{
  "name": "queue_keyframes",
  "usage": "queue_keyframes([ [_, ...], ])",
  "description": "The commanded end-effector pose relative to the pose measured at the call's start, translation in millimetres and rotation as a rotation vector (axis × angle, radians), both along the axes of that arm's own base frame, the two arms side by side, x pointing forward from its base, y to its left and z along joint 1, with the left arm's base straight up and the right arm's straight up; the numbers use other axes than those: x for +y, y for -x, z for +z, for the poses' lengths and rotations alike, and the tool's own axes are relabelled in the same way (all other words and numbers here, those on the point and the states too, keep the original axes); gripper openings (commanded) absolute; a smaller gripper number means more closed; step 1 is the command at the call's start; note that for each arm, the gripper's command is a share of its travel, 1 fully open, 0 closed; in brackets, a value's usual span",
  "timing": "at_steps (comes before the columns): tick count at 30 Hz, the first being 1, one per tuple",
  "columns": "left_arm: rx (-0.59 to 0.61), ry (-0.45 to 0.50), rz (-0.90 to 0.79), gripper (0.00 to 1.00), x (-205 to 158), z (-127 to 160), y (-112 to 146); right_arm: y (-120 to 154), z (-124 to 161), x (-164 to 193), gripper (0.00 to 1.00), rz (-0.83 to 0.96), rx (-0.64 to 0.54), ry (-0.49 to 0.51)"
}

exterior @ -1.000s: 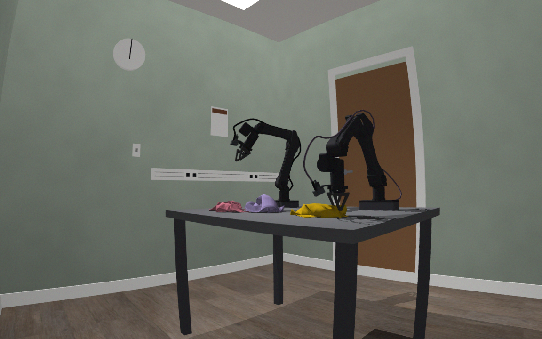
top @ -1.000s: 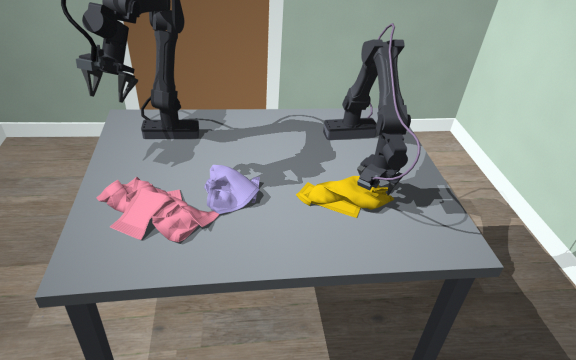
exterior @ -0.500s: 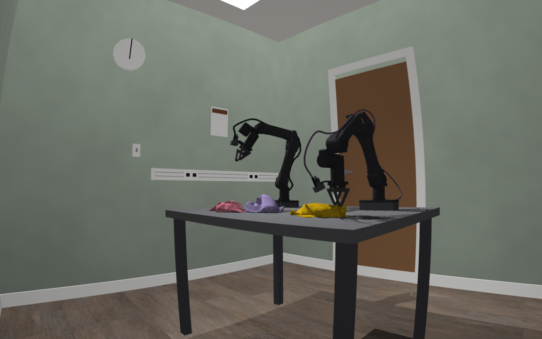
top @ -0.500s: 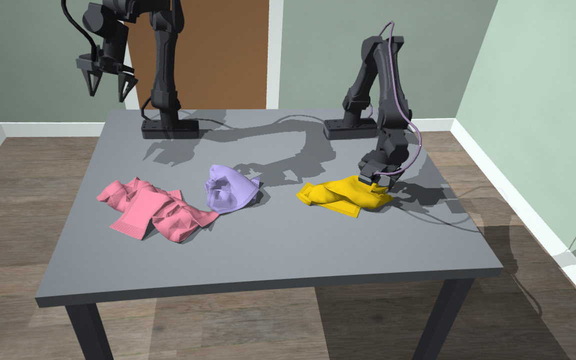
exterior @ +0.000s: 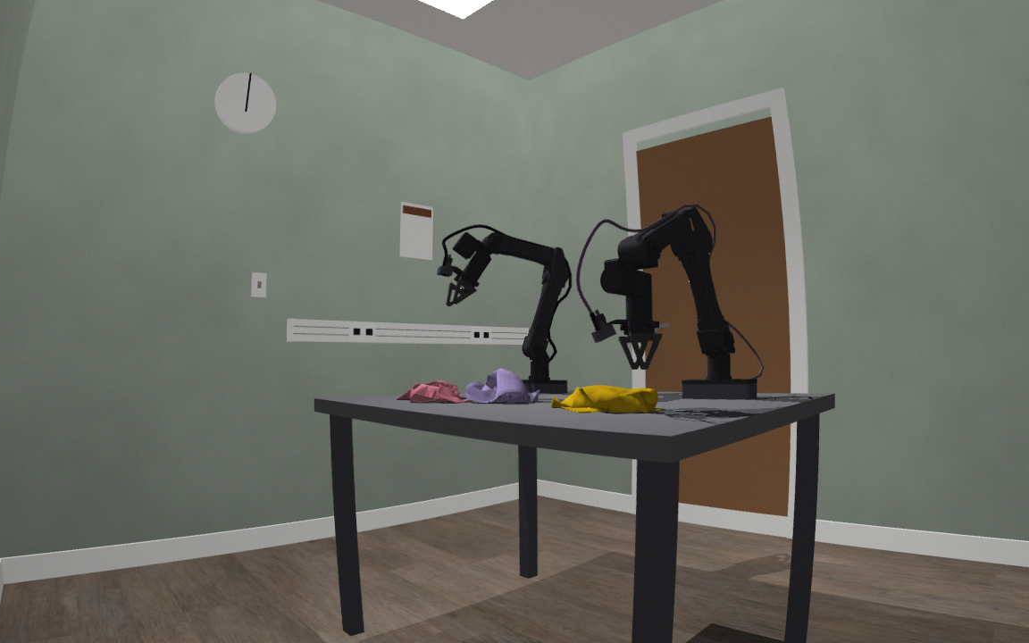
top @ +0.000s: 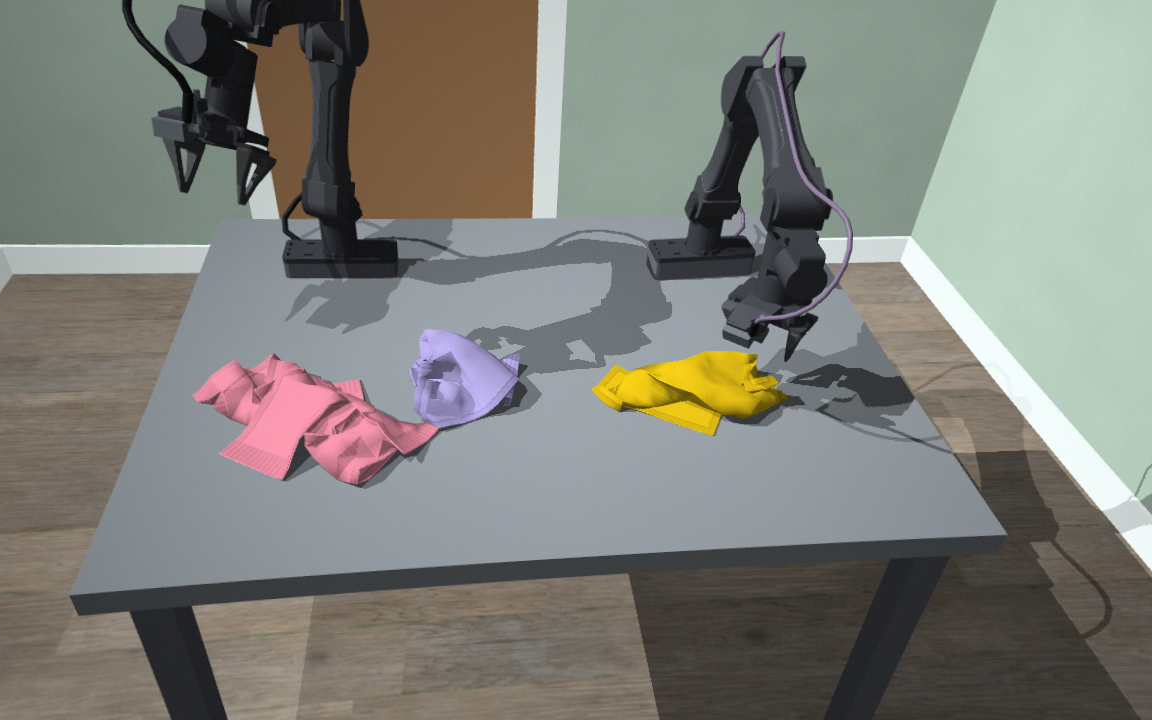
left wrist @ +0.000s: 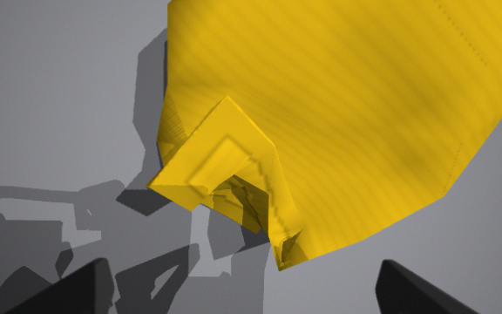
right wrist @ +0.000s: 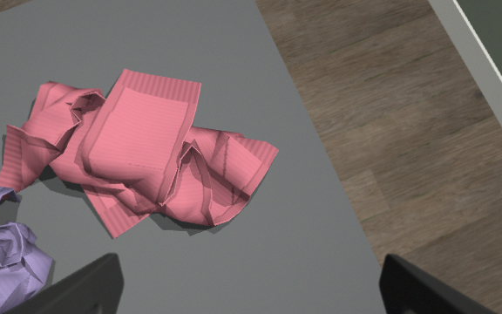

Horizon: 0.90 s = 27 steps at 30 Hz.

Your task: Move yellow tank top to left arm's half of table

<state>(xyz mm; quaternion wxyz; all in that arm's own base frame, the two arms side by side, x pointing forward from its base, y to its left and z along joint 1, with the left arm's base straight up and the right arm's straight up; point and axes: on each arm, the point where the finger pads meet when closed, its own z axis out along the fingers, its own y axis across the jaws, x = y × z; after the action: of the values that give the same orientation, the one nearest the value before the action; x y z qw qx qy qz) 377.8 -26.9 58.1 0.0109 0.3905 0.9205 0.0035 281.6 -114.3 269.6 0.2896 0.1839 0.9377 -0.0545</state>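
The yellow tank top [top: 696, 380] [exterior: 610, 397] [left wrist: 321, 109] lies crumpled on the left arm's half of the table, apart from the other pieces. My left gripper [top: 766, 349] [exterior: 639, 366] [left wrist: 245, 274] is open and empty, a little above its outer end. A pink garment [top: 271, 420] [exterior: 434, 392] [right wrist: 138, 135] and a purple garment [top: 477, 376] [exterior: 502, 389] [right wrist: 11, 257] lie crumpled on the other half. One pink corner touches or nearly touches the purple piece. My right gripper [top: 214, 195] [exterior: 454, 303] [right wrist: 251, 268] is open and empty, high above the table near its base.
The grey table [top: 517, 514] [exterior: 502, 423] [right wrist: 216, 39] carries both arm bases [top: 340, 259] [top: 701, 260] along its back edge. The three garments lie inside its edges. The wood floor [top: 473, 626] [right wrist: 364, 131] shows no laundry.
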Motion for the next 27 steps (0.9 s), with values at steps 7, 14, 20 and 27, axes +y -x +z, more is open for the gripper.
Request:
queue_keyframes([
  [7,-0.057,0.004,-0.002,0.92,-5,56,-4,1,14,-2,0.92,-0.007,-0.034,0.019],
  [14,-0.056,0.005,-0.001,0.92,-5,65,-4,1,14,-2,0.92,-0.007,-0.034,0.019],
  [20,-0.041,0.004,-0.001,0.92,-5,60,-4,1,14,-2,0.92,-0.007,-0.034,0.019],
  [27,-0.026,0.003,-0.001,0.92,-5,54,-4,-19,17,5,0.92,0.042,-0.118,0.042],
])
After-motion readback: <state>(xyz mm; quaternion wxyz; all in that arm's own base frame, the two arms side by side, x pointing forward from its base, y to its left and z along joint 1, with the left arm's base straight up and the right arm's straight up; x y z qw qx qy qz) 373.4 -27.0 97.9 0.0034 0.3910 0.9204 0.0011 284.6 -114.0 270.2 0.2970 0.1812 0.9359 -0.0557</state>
